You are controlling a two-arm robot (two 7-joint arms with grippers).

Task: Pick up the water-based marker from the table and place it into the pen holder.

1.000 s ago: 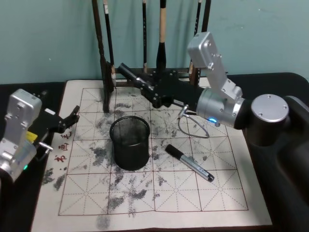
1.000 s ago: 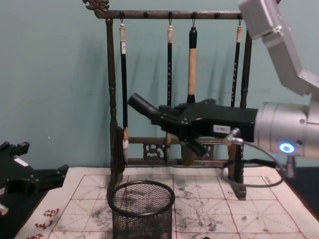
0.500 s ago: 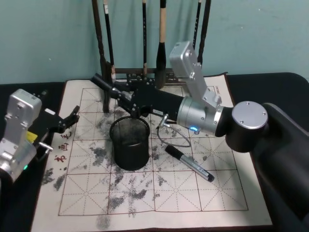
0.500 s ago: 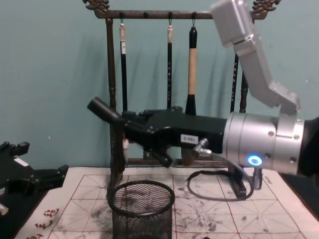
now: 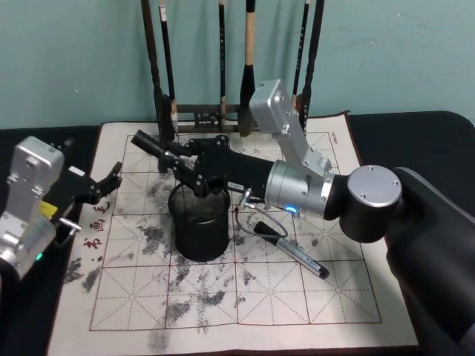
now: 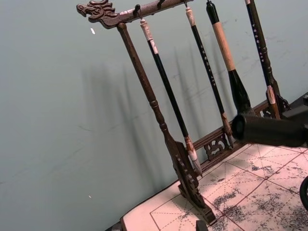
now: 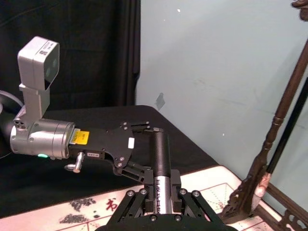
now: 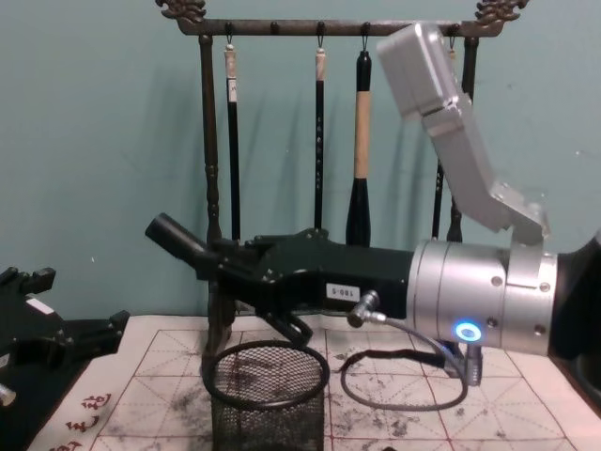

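The water-based marker (image 5: 152,147), black cap and silver barrel (image 7: 161,190), is clamped in my right gripper (image 5: 185,161). It hangs tilted, cap end up and toward my left, just above the rim of the black mesh pen holder (image 5: 199,222) on the table's grid mat (image 5: 297,297). From the chest, the cap (image 8: 175,241) pokes out past the right gripper (image 8: 230,274), over the pen holder (image 8: 268,390). My left gripper (image 5: 107,182) is parked open at the mat's left edge, holding nothing.
Another black-capped marker (image 5: 292,252) lies on the mat right of the pen holder, beside a looping cable (image 5: 260,222). The dark wooden brush rack (image 5: 159,96) with several hanging brushes stands close behind the holder.
My right gripper has carried the marker leftward and down, from in front of the rack to just over the pen holder. The left arm has not moved.
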